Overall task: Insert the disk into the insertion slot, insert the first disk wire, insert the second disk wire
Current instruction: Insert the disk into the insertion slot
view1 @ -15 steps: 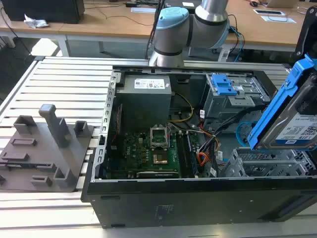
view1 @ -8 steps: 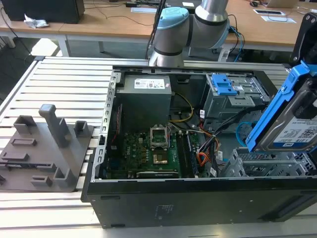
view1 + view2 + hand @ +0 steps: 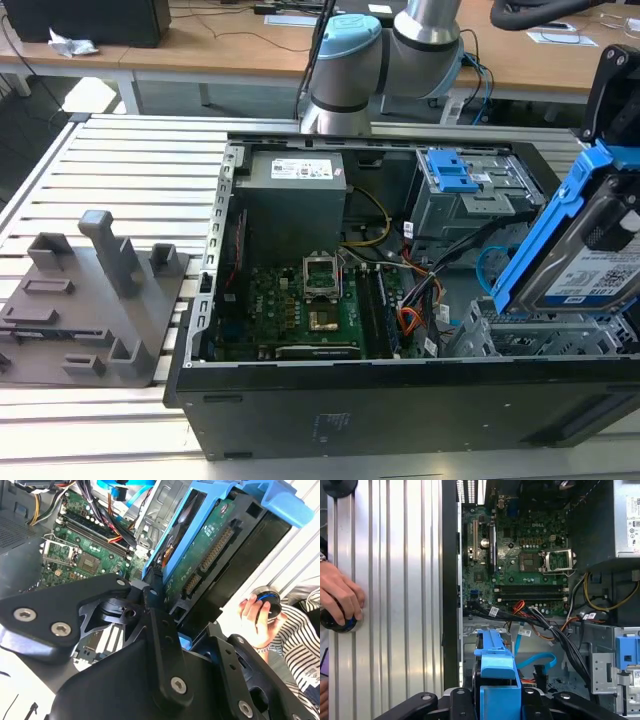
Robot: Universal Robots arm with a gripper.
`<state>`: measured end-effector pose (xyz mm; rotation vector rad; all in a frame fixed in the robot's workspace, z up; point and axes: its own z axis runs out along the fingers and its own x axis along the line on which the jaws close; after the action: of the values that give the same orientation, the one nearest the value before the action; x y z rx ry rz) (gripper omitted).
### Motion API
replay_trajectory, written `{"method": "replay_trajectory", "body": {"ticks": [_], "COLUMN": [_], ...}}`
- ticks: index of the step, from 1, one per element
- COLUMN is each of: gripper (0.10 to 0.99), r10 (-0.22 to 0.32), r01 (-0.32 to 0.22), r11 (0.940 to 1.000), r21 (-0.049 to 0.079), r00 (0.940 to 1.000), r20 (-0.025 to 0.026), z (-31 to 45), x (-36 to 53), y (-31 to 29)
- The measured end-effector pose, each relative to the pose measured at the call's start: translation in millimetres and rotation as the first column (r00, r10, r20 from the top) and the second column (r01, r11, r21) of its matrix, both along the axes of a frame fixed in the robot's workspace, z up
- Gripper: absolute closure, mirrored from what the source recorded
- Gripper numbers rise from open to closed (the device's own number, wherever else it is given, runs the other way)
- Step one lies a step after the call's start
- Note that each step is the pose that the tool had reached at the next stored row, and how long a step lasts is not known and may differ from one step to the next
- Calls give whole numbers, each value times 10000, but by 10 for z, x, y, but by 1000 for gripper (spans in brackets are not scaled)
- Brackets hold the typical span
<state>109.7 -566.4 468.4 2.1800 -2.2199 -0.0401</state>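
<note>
The disk (image 3: 585,255), a silver drive in a bright blue caddy, hangs tilted at the exterior view's right, just above the insertion slot (image 3: 530,340), a grey perforated cage in the case's corner. My gripper (image 3: 615,225) is shut on the disk. In the second wrist view the black fingers (image 3: 150,615) clamp the caddy's end and the disk's (image 3: 210,555) green underside and connectors face the camera. The first wrist view has the blue caddy (image 3: 495,675) sticking out between the fingers over the cage area. A light blue wire (image 3: 536,661) and a bundle of black wires (image 3: 555,635) lie beside it.
The open case holds a motherboard (image 3: 300,310), a power supply (image 3: 295,200) and a taller bay with a blue latch (image 3: 455,180). A grey fixture (image 3: 100,300) stands on the slatted table at the exterior view's left. A person's hand (image 3: 337,597) rests on a dark knob beside the case.
</note>
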Motion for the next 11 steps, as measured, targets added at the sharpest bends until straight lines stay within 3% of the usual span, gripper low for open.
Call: {"method": "replay_trajectory", "body": {"ticks": [11], "gripper": [725], "r10": [0], "r01": [0], "r11": [10000], "r21": [0], "r00": [10000], "r20": [1], "z": [-76], "x": [0], "y": [0]}}
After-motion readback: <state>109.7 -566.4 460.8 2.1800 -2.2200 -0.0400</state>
